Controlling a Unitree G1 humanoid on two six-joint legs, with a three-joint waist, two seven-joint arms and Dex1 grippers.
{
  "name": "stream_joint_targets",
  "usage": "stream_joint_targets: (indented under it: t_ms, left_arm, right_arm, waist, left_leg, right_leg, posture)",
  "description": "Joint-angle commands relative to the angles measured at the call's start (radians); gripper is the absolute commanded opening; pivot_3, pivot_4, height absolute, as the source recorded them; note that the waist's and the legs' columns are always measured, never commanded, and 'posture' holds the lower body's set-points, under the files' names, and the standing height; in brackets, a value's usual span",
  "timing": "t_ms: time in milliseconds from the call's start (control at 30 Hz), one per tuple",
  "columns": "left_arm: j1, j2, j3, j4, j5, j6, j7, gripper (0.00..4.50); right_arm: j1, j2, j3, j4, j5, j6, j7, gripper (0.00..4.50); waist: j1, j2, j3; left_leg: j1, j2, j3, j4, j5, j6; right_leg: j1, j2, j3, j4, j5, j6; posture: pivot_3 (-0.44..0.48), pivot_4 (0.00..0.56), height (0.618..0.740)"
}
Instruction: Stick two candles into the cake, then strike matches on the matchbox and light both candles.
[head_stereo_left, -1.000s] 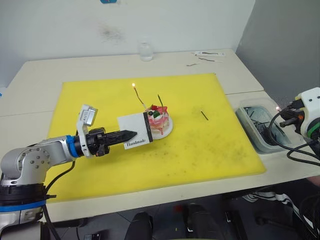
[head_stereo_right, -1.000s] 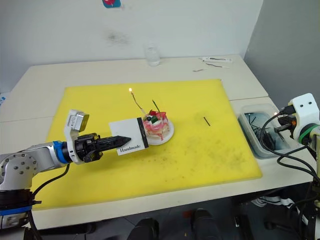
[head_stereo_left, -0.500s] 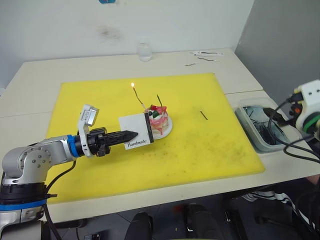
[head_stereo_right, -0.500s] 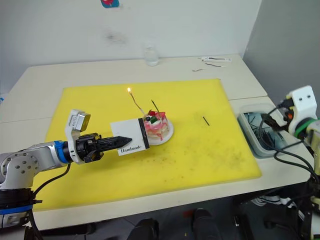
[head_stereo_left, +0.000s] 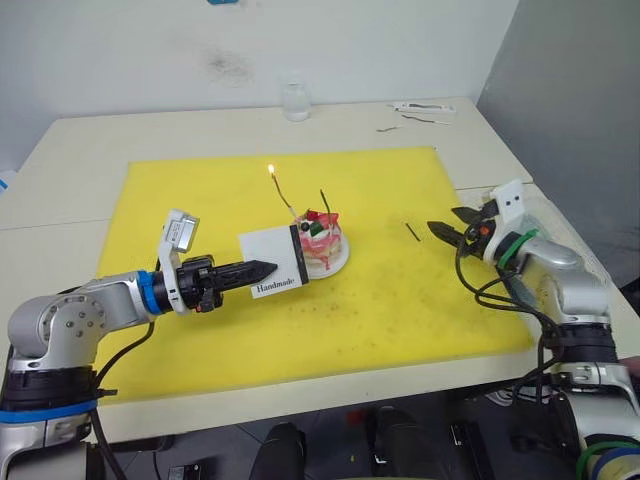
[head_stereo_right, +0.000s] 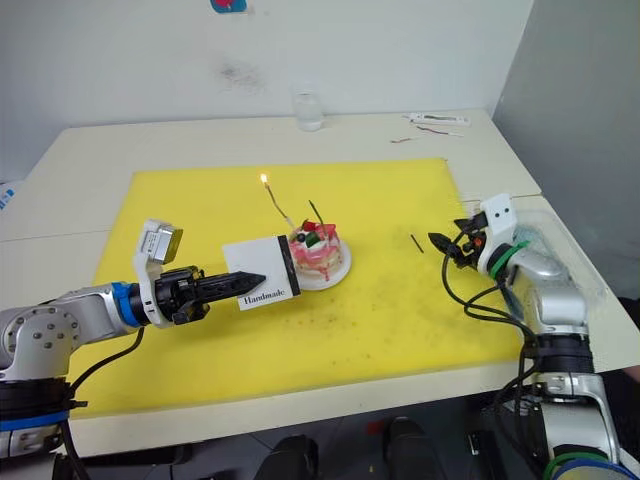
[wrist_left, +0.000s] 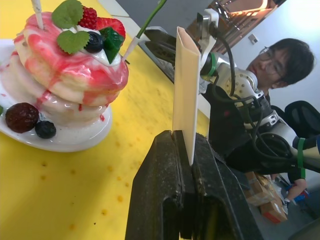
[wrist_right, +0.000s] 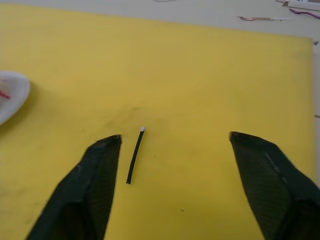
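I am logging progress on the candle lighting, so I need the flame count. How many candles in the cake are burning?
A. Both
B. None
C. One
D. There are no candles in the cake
C: a flame sits atop the pale candle, while the greenish candle beside it in the cake shows no flame.

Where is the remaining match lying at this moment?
The match lies flat on the yellow mat, right of the cake, just ahead of the open right gripper.
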Motion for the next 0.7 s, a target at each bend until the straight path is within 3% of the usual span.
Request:
stream_joint_targets:
  t_ms: [33,700]
  left_arm:
    - [0.0,0.002,0.035,-0.039,-0.026,0.004,0.015,0.0]
    - [0.01,0.005,0.045,-0.057,-0.044,0.013,0.037,0.0]
  right_arm:
    - [-0.031,0.03,0.014,-0.001,-0.017,-0.053,-0.037,3.2]
    - [-0.071,0.176,0.081,0.088,-0.125,-0.017,-0.275,3.2]
  waist:
    - [0.0,0.0,0.0]
    - [-0.003,0.0,0.0]
  left_leg:
    - [0.0,0.0,0.0,0.0,0.0,0.0]
    - [0.001,0.0,-0.001,0.0,0.0,0.0]
  right_leg:
    - [0.0,0.0,0.0,0.0,0.0,0.0]
    - [0.0,0.0,0.0,0.001,0.0,0.0]
  posture:
    - [0.0,0.15,0.74]
    - [0.0,0.15,0.74]
